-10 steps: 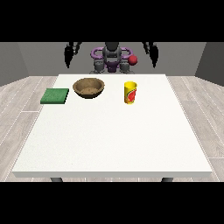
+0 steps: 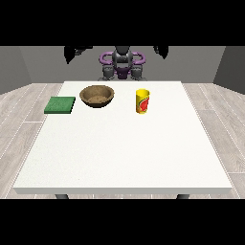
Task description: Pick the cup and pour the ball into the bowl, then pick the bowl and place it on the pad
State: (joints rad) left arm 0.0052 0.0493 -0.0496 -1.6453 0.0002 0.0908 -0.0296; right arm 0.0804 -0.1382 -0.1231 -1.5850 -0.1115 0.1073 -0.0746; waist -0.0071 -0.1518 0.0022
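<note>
1. Front view: my cup stands upright on the white table. It is yellow, with a red and green mark on its side and an open rim at the top. I cannot see a ball inside it from here.
2. The bowl sits to the view's left of the cup, near it but apart. It is brown, round and shallow, with a darker rim and a lighter speckled inside, and its mouth faces up.
3. The pad lies further to the view's left of the cup, beyond the bowl, close to the table's edge. It is a flat, dark green square, apart from the bowl.
4. My hand at the view's left hangs raised, well behind and above the cup, off the table. It holds nothing; how far its fingers are spread I cannot tell.
5. My hand at the view's right is raised likewise, well behind the cup and touching nothing. Its fingers are too small to read.
6. My torso stands behind the table's far edge, behind the cup and bowl.
</note>
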